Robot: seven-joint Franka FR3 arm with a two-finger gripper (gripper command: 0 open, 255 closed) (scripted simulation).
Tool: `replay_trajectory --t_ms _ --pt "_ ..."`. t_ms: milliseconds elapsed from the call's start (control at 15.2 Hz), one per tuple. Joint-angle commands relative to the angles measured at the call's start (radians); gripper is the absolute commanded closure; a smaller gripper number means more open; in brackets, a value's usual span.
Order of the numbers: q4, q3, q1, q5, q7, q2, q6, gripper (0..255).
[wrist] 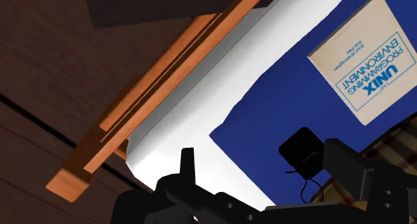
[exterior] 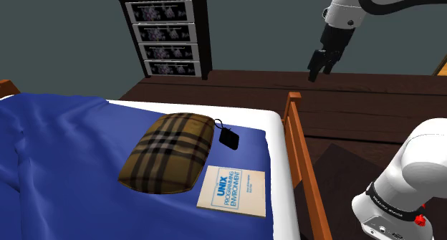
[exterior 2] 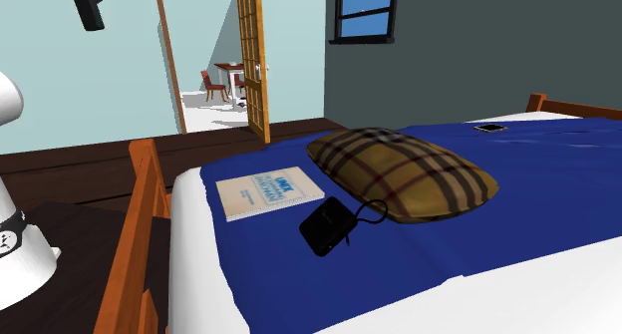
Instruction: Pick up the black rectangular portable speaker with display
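Jaws stand wide apart in the wrist view and clasp nothing. The gripper [exterior: 319,64] hangs high, well apart from the plaid pillow [exterior: 170,152], off beyond its right side in the shoulder view.

Reading left to right from the pillow:
- The black speaker [exterior: 228,137] lies flat on the blue cover [exterior: 57,138], just beside the pillow's right-hand corner. Its thin cord loop reaches toward the pillow.
- A UNIX book [exterior: 233,190] lies near the pillow's lower right.

Handling estimate: the speaker is probably small and light, with a rigid, smooth-sided case. The soft bedding will likely yield under pressure. Grip across the body's narrower width, on the flat sides. Do not grip the cord, which would let the unit swing.
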Motion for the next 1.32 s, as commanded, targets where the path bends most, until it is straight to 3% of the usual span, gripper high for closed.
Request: replay_trajectory --t_ms 0,660,1254 --pt "0.0 0.0 0.0 0.0 0.0 0.0 0.0 0" --pt "-0.146 -0.023 0.079 0.09 -0.078 0.197 0.446 0" --pt "-0.129 -0.058 0.198 0.25 -0.223 0.498 0.817 0"
